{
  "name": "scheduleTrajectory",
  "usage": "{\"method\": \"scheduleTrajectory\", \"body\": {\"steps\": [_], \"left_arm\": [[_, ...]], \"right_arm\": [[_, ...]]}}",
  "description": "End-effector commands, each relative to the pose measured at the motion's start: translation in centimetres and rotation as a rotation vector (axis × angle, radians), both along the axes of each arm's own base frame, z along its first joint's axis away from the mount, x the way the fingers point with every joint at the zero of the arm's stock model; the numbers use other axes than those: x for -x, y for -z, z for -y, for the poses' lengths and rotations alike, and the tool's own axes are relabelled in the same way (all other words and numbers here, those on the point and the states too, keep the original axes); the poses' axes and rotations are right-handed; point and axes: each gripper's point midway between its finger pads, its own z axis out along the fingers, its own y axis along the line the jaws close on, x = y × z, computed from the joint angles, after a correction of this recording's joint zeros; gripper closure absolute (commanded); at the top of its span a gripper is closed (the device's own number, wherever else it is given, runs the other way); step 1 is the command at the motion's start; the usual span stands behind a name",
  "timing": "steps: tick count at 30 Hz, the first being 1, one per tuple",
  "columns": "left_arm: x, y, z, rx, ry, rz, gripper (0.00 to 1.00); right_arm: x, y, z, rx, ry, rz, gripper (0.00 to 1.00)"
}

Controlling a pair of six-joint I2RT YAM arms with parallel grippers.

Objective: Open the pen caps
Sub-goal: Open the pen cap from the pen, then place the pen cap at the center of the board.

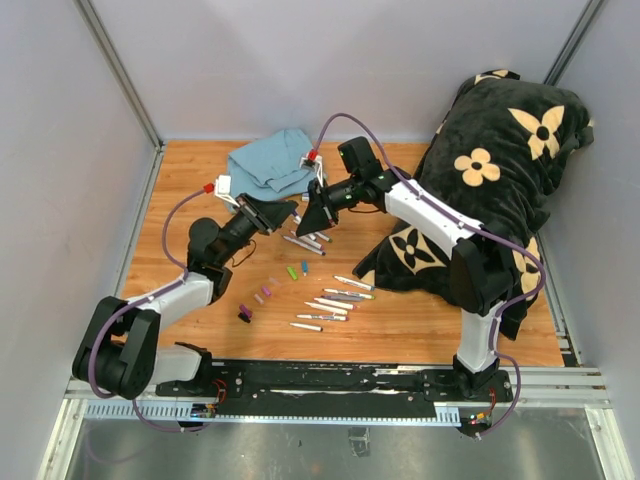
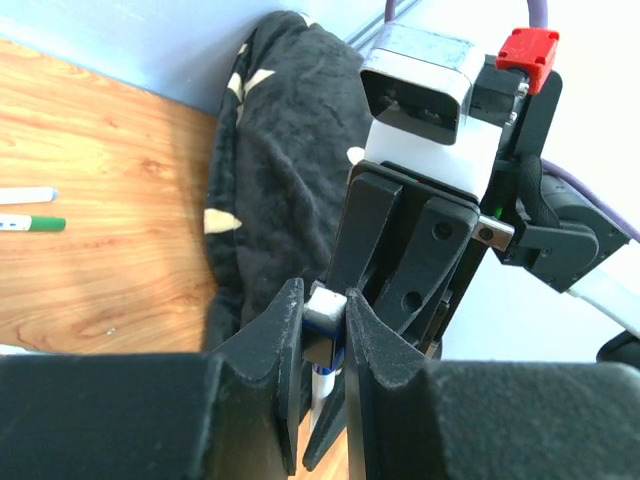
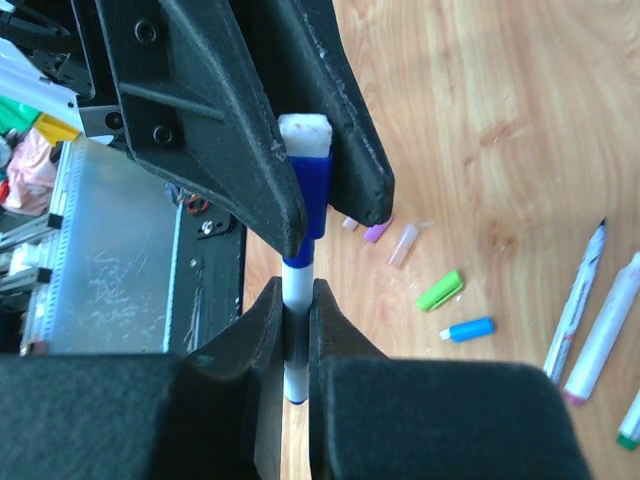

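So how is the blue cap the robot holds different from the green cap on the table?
The blue cap is dark blue, the green cap lime. The blue cap sits on its marker, pinched by the left gripper; the green cap lies loose on the table, touched by nothing. Both are short plastic caps.

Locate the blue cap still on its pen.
Right wrist view, upper centre: the blue cap is pinched in the left gripper, with the right gripper clamping the pen barrel just below.

Bare table (image 1: 180, 165) at left: open passage; loose pen caps (image 1: 292, 271) and markers (image 1: 335, 303) litter centre; black cushion (image 1: 500, 170) blocks right; blue cloth (image 1: 265, 165) at rear.
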Motion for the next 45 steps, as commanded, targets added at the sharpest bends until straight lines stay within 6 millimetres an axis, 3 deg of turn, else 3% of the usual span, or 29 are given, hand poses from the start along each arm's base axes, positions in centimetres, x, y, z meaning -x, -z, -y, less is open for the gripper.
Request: {"method": "scheduleTrajectory", "body": {"steps": [1,5,10,14,20,22,26,31,40,45], "left_arm": [[-4.6,-5.6,-6.4,0.095,-0.232,0.102,1.00],[-6.8,-8.5,-10.5,0.188,-0.321,0.139,1.00],[-6.7,-9.7,-11.7,0.176,-0.356,0.166,1.00],[-5.5,-5.8,-11.7,0.112,-0.371,0.059,1.00],[-2.6,6.2,-13.1,-0.009,-0.461,-0.345,1.00],[-1.3,9.6,-13.5,-0.034,-0.486,-0.466,1.00],[0.7,14.3,-14.6,-0.077,-0.553,-0.664,1.00],[1.8,16.5,-15.8,-0.106,-0.622,-0.746,1.00],[2.6,16.8,-16.0,-0.103,-0.630,-0.734,1.00],[2.9,16.6,-16.1,-0.102,-0.633,-0.720,1.00]], "right_arm": [[2.0,-0.7,-0.4,-0.040,-0.068,-0.037,0.99],[2.5,-0.1,-0.9,-0.034,-0.085,-0.053,0.99],[1.9,0.8,-1.0,0.005,-0.048,-0.041,0.99],[-0.7,3.2,-0.3,0.148,0.075,0.071,0.99],[-2.9,6.9,-0.1,0.359,0.151,0.230,0.97],[-3.3,9.2,-0.6,0.440,0.143,0.279,0.96],[-3.7,11.2,-1.7,0.538,0.124,0.341,0.94],[-4.6,13.6,-2.7,0.633,0.130,0.388,0.89],[-7.2,16.1,-3.1,0.799,0.228,0.517,0.87],[-7.0,18.5,-3.2,0.838,0.234,0.494,0.87]]}}
